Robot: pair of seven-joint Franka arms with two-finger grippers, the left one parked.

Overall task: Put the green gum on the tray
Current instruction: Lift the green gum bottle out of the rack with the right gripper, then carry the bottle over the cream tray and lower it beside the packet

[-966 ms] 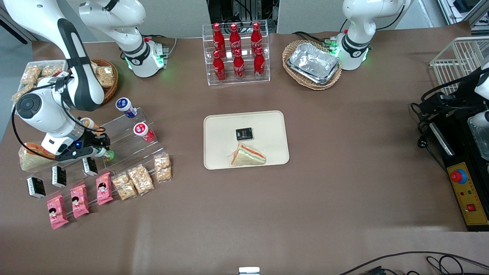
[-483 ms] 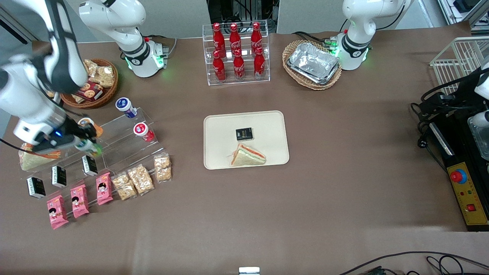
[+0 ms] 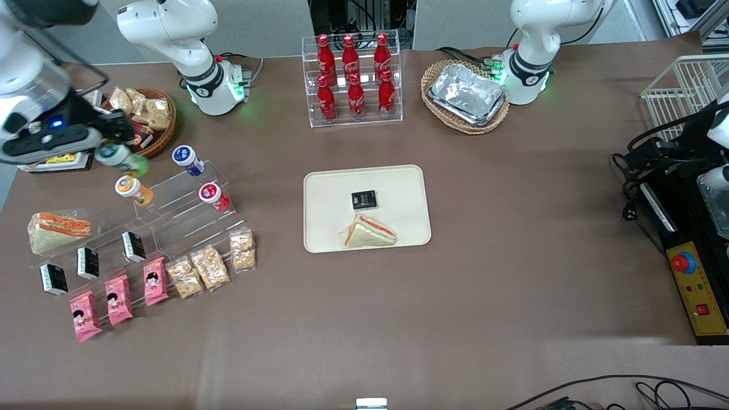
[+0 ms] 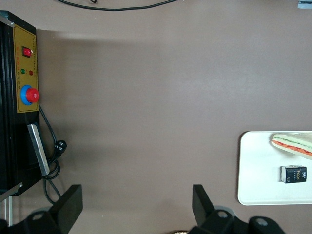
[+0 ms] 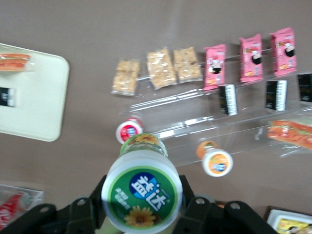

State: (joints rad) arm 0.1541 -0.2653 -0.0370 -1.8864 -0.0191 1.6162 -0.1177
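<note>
Over the working arm's end of the table, front view: the gripper (image 3: 117,149) is hanging in the air above the clear stepped display stand (image 3: 171,208), its fingers clamped on the green gum (image 3: 121,159), which is riding tilted, clear of the stand. Just below it the orange-lidded bottle (image 3: 133,189) is sitting on the stand, with the blue-lidded bottle (image 3: 187,160) and the red-lidded bottle (image 3: 214,196) beside it. A brown cloth (image 3: 512,256) is covering the whole table. The tray (image 3: 398,188) is lying mid-table, well apart from the gum, carrying a small black packet (image 3: 364,200) and a wrapped sandwich (image 3: 369,232). Farther from the camera, red cola bottles (image 3: 353,80) are standing in a clear rack, next to a wicker basket of foil trays (image 3: 467,94). A black control box (image 3: 692,273) is sitting toward the parked arm's end.

Left wrist view: bare brown cloth (image 4: 146,122), the control box (image 4: 19,97) with its red button, and one end of the tray (image 4: 253,170) with the packet (image 4: 293,173) and sandwich (image 4: 292,144) are showing.

Right wrist view: the gum's green-centred lid (image 5: 142,196) is filling the space between the two fingers (image 5: 85,214), pinched on both sides. Below it are lying the stand, the red-lidded bottle (image 5: 128,131), the orange-lidded bottle (image 5: 217,162), pink snack packs (image 5: 251,58) and a tray corner (image 5: 39,102).
</note>
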